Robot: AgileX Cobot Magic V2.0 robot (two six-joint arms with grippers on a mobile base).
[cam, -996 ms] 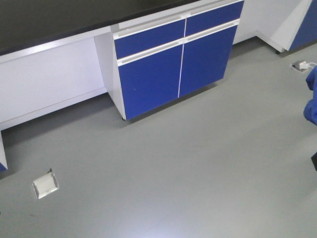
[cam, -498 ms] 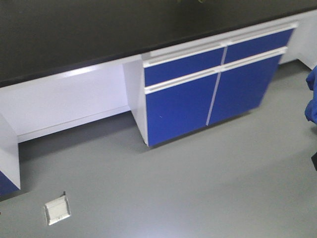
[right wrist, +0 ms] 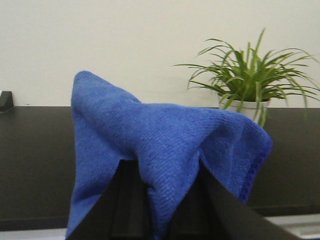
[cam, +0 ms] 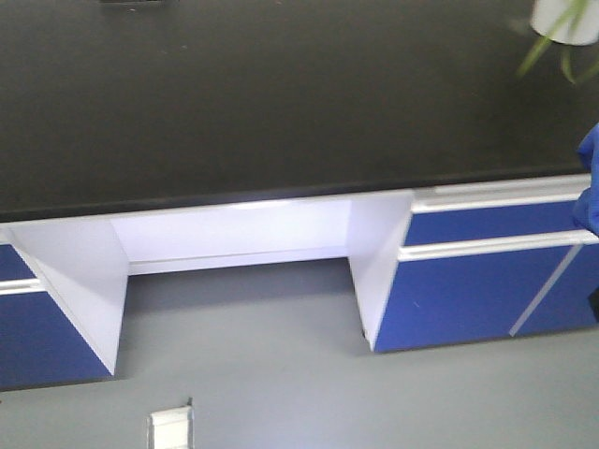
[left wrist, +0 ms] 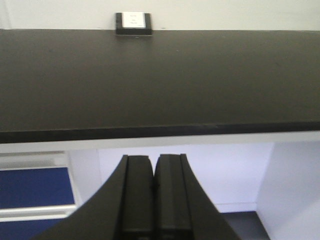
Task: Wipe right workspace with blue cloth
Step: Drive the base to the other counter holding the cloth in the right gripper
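Against the front view of a second ago, the right workspace point(cam: 281, 103) is now filling the whole upper half of the picture instead of a thin strip at the top. The blue cupboard point(cam: 477, 281) under the benchtop is sitting at the right rather than in the middle, and an open white recess point(cam: 234, 238) is showing below the benchtop's front edge. A potted plant point(cam: 564, 19) is newly appearing at the benchtop's far right corner. The floor plate point(cam: 170, 430) is lying lower in the picture and is being cut off by the bottom edge.

The blue cloth point(right wrist: 165, 145) is being gripped by the right gripper point(right wrist: 160, 210), draping over both fingers and hanging in the air in front of the benchtop, not touching it. In the front view the cloth is staying at the right edge, only partly showing. The left gripper point(left wrist: 152, 200) is hovering before the benchtop's front edge, clenched with its fingers pressed together and nothing between them.

The plant's white pot point(right wrist: 243, 107) is holding long green leaves and standing on the benchtop near the wall. The cupboard's door and drawer are closed, hiding whatever is inside. A small black box point(left wrist: 133, 23) with a white label is resting at the benchtop's back edge; its print is too small to read.
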